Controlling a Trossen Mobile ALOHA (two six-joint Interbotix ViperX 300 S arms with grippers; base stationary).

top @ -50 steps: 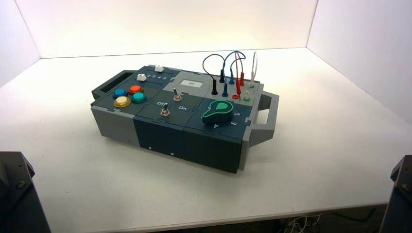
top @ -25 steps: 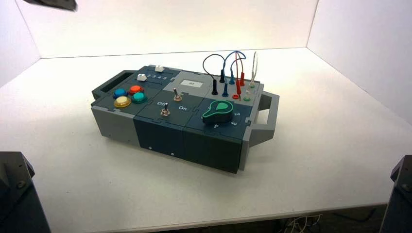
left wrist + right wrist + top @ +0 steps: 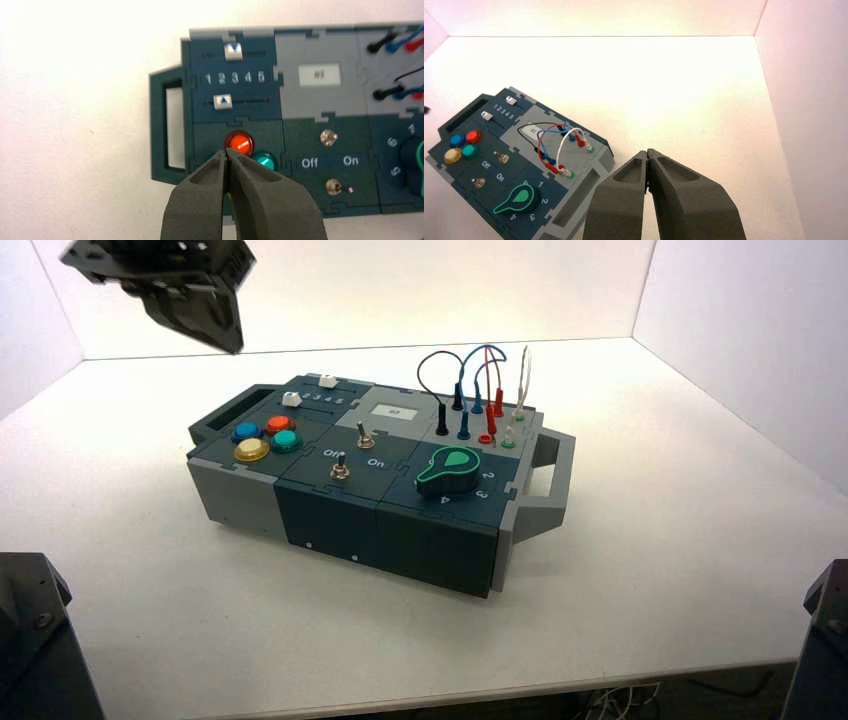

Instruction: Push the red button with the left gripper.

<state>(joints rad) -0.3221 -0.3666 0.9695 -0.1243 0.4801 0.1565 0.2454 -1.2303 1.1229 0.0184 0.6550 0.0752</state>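
The red button (image 3: 280,424) sits at the box's left end, in a cluster with a blue button (image 3: 245,431), a yellow button (image 3: 251,450) and a teal button (image 3: 286,441). My left gripper (image 3: 225,340) hangs high above the table, up and to the left of the box, well clear of it. In the left wrist view its fingers (image 3: 227,156) are shut and empty, with the tips just short of the red button (image 3: 239,142). My right gripper (image 3: 647,154) is shut and empty, away from the box on its right side.
The box (image 3: 330,515) stands turned on the white table, with a handle (image 3: 547,485) at each end. It carries two sliders (image 3: 223,101), two toggle switches (image 3: 339,468) marked Off and On, a green knob (image 3: 449,471) and plugged wires (image 3: 480,390). White walls enclose the table.
My left gripper has come into the high view from the top left and moved down and right toward the box. The box and the right arm have not moved.
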